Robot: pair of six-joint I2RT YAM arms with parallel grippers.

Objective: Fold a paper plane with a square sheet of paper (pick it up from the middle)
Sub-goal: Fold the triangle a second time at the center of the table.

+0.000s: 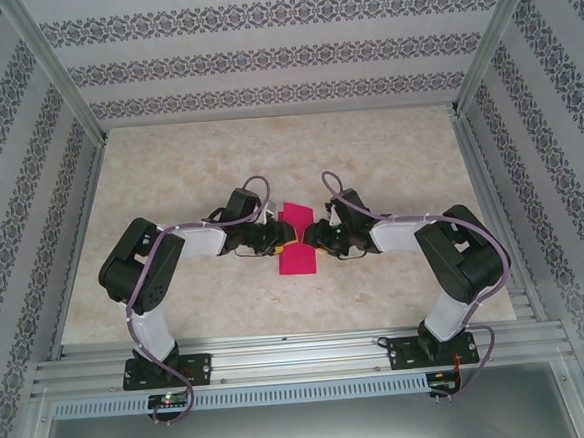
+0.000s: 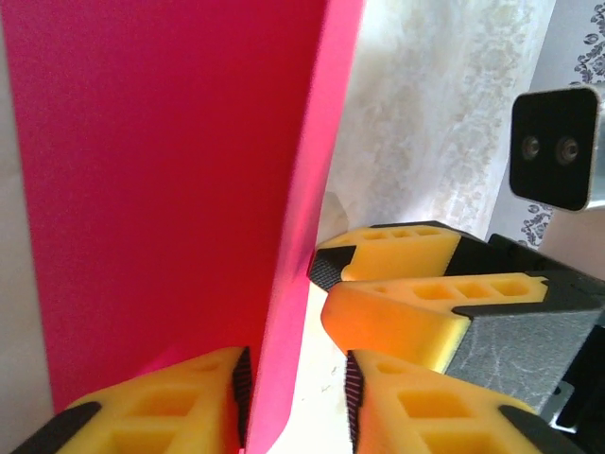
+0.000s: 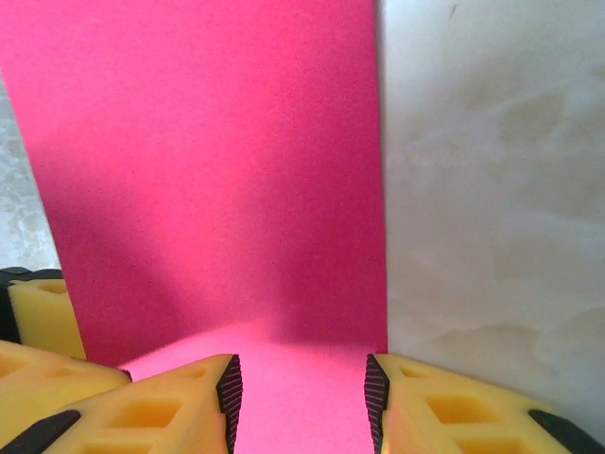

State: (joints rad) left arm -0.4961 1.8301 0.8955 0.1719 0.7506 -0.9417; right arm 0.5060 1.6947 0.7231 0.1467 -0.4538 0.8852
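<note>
The square sheet of paper [image 1: 296, 253] is magenta-pink and lies mid-table between both grippers, bent so that one part lies flat and the other stands up. In the left wrist view the paper [image 2: 170, 189] rises like a wall. Its lower edge sits between my left gripper [image 2: 298, 383] fingers, against the left pad, with a gap to the right pad. The left gripper [image 1: 276, 238] is open. My right gripper [image 3: 301, 392] is open over the flat part of the paper [image 3: 217, 170], and from above it [image 1: 312, 240] faces the left one. The paper plane is out of view.
The marble-patterned table [image 1: 388, 162] is boxed in by patterned walls and an aluminium frame, with a rail [image 1: 301, 351] along the near edge. The right gripper's yellow fingers [image 2: 406, 284] sit very close to the left gripper's.
</note>
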